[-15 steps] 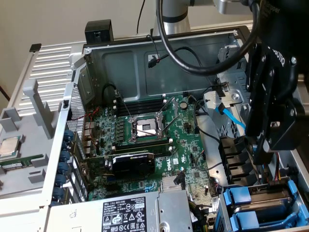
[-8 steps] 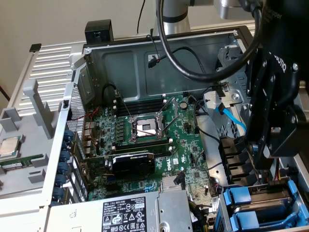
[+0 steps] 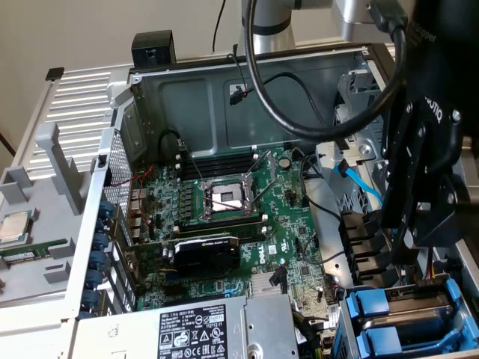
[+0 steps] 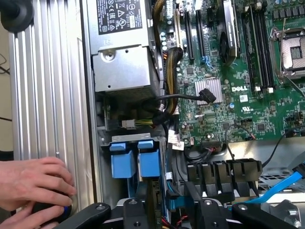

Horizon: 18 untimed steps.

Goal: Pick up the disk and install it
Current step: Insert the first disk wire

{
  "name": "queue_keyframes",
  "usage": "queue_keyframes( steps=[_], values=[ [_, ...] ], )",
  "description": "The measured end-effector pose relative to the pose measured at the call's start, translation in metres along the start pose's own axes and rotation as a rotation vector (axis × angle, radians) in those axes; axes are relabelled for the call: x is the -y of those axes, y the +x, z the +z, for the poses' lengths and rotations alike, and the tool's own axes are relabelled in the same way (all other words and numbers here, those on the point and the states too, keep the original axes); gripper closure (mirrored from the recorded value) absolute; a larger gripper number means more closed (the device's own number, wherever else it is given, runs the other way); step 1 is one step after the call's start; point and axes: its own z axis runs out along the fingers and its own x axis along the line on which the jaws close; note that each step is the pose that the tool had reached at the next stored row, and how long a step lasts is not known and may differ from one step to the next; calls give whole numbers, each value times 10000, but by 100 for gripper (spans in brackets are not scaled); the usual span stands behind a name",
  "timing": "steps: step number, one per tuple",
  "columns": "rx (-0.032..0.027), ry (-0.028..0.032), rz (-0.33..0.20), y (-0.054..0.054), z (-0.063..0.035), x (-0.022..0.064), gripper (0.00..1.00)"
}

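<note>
Two bright blue carrier frames [image 4: 136, 161] stand side by side in the drive bay at the case's corner, also seen at the exterior view's lower right as blue carriers [image 3: 404, 320]. Which of them holds the disk I cannot tell; its silver body is hidden in the bay. My black gripper [image 3: 408, 243] hangs just above that bay. In the wrist view my gripper [image 4: 171, 215] has its fingers [image 4: 138, 213] apart, with nothing visibly clamped between them.
The grey power-supply box [image 4: 125, 52] lies beside the bay. Beyond the box and the bay lies the green motherboard [image 3: 224, 224] with its open CPU socket [image 3: 224, 198]. Black cable clips [image 4: 224, 171] and a blue cable [image 4: 281, 186] sit close to my fingers. A person's hands rest on a black device beside the case. A small CPU chip [image 3: 15, 228] lies outside the case.
</note>
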Motion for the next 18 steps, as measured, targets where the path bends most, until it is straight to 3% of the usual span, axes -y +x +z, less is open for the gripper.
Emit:
queue_keyframes(
  steps=[1, 2, 6, 18],
  values=[
    [13, -5, 4, -1, 4, 0, 60],
    [26, -11, 8, -1, 7, 1, 67],
    [64, -23, 27, -3, 23, 3, 67],
    [71, -35, 80, -28, 28, 1, 67]
  ],
)
